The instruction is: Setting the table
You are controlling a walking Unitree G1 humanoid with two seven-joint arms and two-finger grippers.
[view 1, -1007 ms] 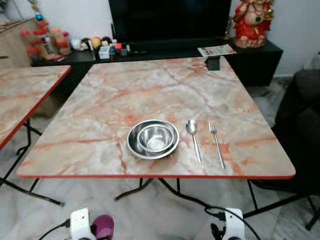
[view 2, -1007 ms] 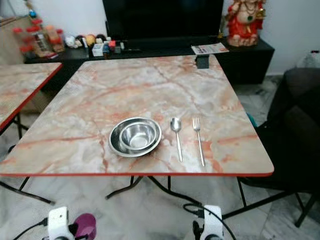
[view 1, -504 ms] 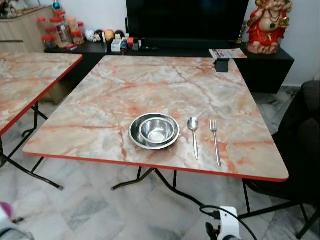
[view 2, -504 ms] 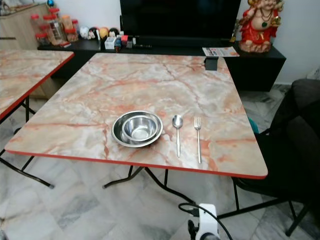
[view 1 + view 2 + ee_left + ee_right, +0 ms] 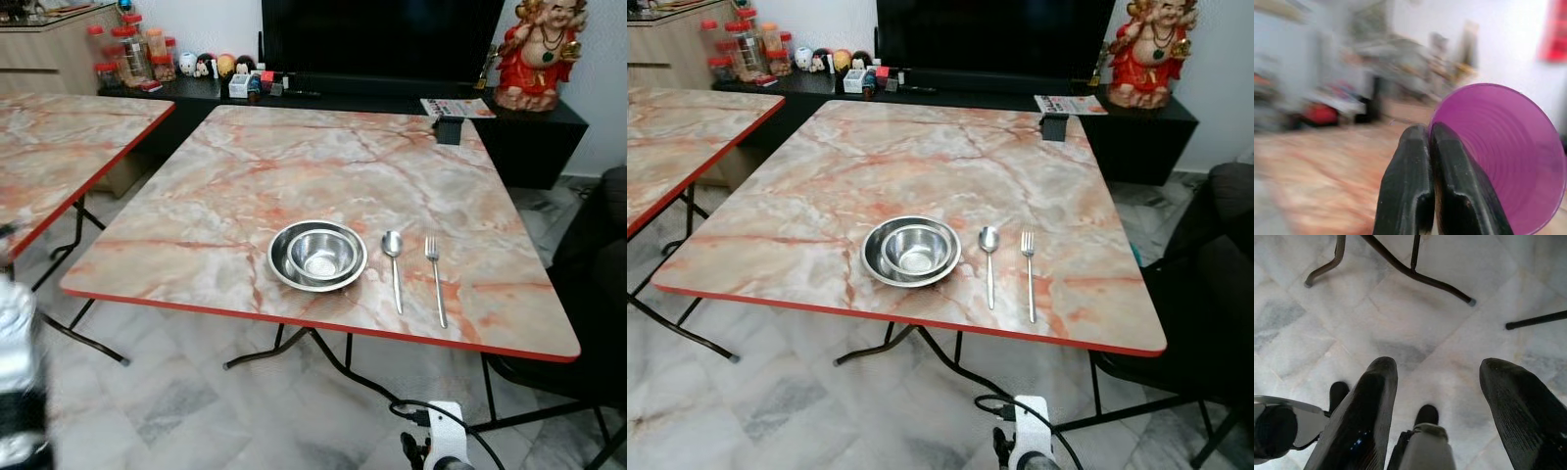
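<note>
Your steel bowl (image 5: 317, 256) on the marble table (image 5: 225, 186) has a smaller steel bowl (image 5: 324, 254) nested inside. Just right of it lie the spoon (image 5: 394, 266), then the fork (image 5: 435, 277). Your left gripper (image 5: 1431, 183) pinches the rim of a purple cup (image 5: 1503, 152). Your right gripper (image 5: 1442, 406) hangs spread over the floor.

Left gripper (image 5: 1431, 147) w/ two long black fingers (image 5: 1408, 188) pressed together, pinching rim of translucent purple plastic cup (image 5: 1503, 156). Cup tipped w/ open mouth facing camera, ribbed rings visible inside; one finger inside the rim, other outside. Background heavily blurred: peach-orange marbled surface (image 5: 1317, 171) below, pale wall (image 5: 1498, 44) behind, red blob (image 5: 1320, 113) and dark shape near it, red patch (image 5: 1555, 29) at edge. Rest too smeared to ID.
</note>
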